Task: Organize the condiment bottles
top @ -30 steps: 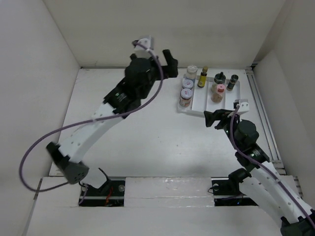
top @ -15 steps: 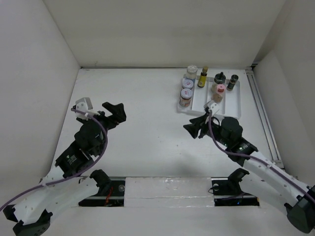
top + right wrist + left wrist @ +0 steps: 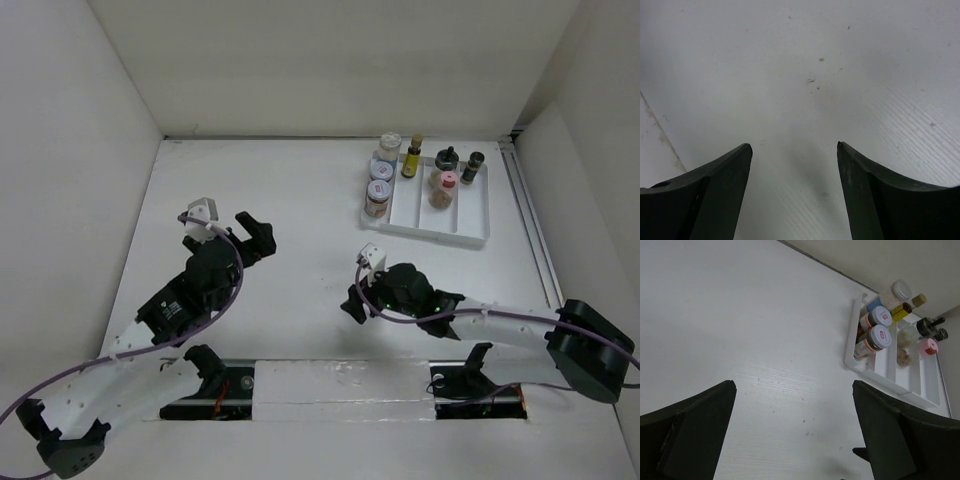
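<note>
White divided plastic tray, far right of the white table: holds all the condiment bottles, upright. Far-left corner, blue-labelled white-lidded jar; just right of it, slim amber yellow-labelled bottle. Left compartment, nearer: two brown jars with pale red-marked lids, one behind the other. Far right: two black-capped jars, side by side. Middle compartment: one pink-lidded beige jar. Whether neighbouring jars touch cannot be told. Left gripper: over the left-centre of the table, well apart from the tray, fingers spread wide, nothing between them; its wrist view shows the tray beyond, up and to the right. Right gripper: low over the near-centre of the table, pointing left, fingers spread, only bare speckled tabletop between them.
</note>
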### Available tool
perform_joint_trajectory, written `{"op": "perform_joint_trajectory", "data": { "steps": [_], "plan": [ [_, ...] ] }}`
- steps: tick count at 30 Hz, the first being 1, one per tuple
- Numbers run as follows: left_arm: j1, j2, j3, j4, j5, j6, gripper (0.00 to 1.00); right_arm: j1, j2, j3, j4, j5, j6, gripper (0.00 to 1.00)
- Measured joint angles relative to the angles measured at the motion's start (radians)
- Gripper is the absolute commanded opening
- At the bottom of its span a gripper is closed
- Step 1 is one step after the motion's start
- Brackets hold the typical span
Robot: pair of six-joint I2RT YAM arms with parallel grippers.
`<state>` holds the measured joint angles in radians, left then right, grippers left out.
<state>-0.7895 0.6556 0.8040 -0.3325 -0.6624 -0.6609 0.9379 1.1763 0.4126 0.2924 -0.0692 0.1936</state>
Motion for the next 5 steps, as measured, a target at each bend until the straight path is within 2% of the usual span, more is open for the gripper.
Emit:
{"op": "perform_joint_trajectory", "data": {
  "steps": [5],
  "plan": [
    [0.000, 0.008, -0.023, 0.016, 0.036, -0.017, 1.00, 0.000, 0.031, 0.021, 0.040, 0.043, 0.001, 0.75]
  ]
}}
